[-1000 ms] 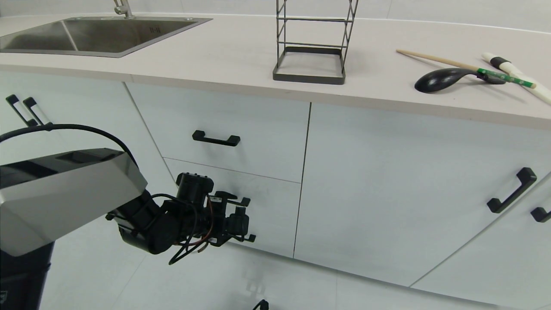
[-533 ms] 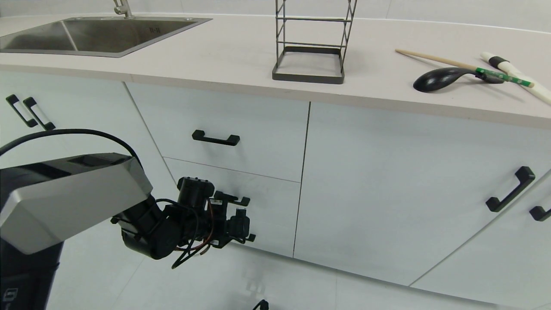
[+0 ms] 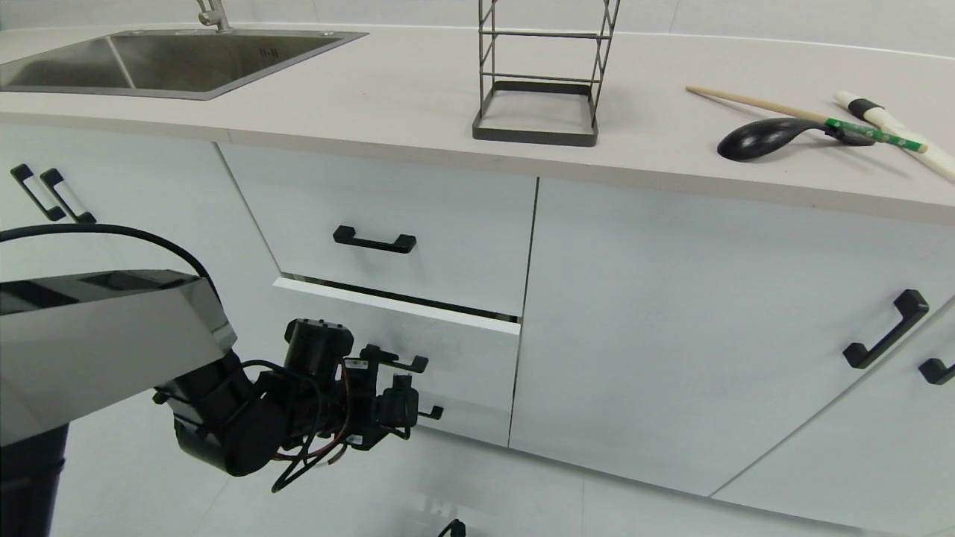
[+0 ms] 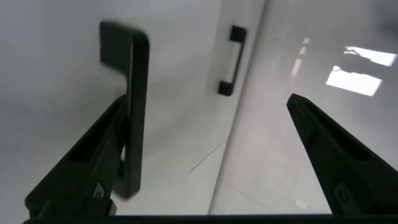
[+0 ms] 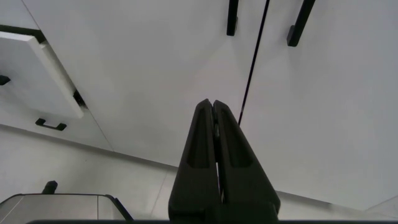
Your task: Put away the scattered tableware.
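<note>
So the left gripper [image 3: 429, 388] is hanging low in front of the cabinets, right at the lower drawer [image 3: 418, 350]. In the left wrist view its jaws are spread wide, with the drawer's black handle [image 4: 135, 112] sitting just inside one finger [image 4: 81, 165]. It's hooking the bar rather than pinching it, I'd guess because a hook is enough to drag a drawer out. The drawer is standing a crack open, with a dark gap showing along its top edge, so my read is that it's getting opened to take the tableware.

The right gripper [image 5: 213, 107] is pointing at the cabinet fronts with its fingers pressed flat together and nothing between them. It's probably just parked.

The tableware itself is lying up on the counter [image 3: 373, 97], well off to the right: a black spoon [image 3: 768, 138], a wooden stick [image 3: 753, 103] crossing its handle, and a white-handled utensil [image 3: 899, 133] beside them. None of it is being touched.

The counter is a pale, matte slab, with a wire rack [image 3: 537, 82] standing mid-way and a steel sink [image 3: 149, 56] at the far left. The cabinets are plain white, and the floor [image 3: 485, 492] is glossy white tile.
</note>
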`<state>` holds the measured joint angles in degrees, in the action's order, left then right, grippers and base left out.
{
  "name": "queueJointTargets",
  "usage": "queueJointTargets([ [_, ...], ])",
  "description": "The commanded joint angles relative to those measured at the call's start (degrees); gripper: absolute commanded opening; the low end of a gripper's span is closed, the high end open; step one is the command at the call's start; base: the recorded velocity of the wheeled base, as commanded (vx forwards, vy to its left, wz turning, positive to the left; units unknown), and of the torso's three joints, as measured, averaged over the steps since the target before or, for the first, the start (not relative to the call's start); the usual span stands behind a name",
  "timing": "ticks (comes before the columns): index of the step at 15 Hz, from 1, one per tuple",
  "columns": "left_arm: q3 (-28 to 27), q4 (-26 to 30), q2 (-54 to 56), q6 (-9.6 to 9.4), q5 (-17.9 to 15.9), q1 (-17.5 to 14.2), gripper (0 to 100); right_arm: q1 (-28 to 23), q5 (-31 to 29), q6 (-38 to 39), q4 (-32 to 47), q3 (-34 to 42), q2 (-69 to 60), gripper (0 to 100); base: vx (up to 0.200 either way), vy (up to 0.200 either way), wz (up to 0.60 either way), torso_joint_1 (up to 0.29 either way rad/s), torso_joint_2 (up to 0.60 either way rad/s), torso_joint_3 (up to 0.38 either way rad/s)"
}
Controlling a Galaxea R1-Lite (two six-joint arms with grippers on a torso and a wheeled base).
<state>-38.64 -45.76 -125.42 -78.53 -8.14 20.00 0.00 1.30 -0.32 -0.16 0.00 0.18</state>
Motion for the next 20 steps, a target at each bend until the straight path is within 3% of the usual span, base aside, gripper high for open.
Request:
queueJointTargets([
  [1,2.1,0.2,1.9,0.05,0.0,0.1,100,0.0,0.0,0.0,0.0,0.0,0.1,0,0.000,0.000,0.00,0.000,0.00,0.000],
  [3,5.6,-0.9,5.0,0.22,-0.1,0.1,100,0.0,0.0,0.0,0.0,0.0,0.1,0,0.000,0.000,0.00,0.000,0.00,0.000],
  [5,13.4,-4.1,10.6,2.68,0.0,0.7,100,0.0,0.0,0.0,0.0,0.0,0.1,0,0.000,0.000,0.00,0.000,0.00,0.000],
  [7,17.2,-6.3,16.6,3.74,-0.1,2.7,100,0.0,0.0,0.0,0.0,0.0,0.1,0,0.000,0.000,0.00,0.000,0.00,0.000],
  [9,19.4,-5.7,23.5,6.11,-0.2,5.7,100,0.0,0.0,0.1,0.0,-0.1,0.1,0,0.000,0.000,0.00,0.000,0.00,0.000],
  [11,20.7,-5.5,30.7,11.56,-0.1,10.9,100,0.0,0.0,0.1,0.0,0.0,0.0,0,0.000,0.000,0.00,0.000,0.00,0.000],
  [13,19.8,-6.1,33.1,14.90,1.4,12.2,100,0.0,0.0,0.0,0.0,0.0,0.1,0,0.000,0.000,0.00,0.000,0.00,0.000],
  [17,14.0,-6.8,24.9,15.16,2.4,9.5,100,0.0,0.0,0.0,0.0,0.0,0.1,0,0.000,0.000,0.00,0.000,0.00,0.000],
  [20,9.7,-13.0,13.3,15.25,2.3,8.9,100,0.0,0.0,0.0,0.0,-0.1,0.1,0,0.000,0.000,0.00,0.000,0.00,0.000],
])
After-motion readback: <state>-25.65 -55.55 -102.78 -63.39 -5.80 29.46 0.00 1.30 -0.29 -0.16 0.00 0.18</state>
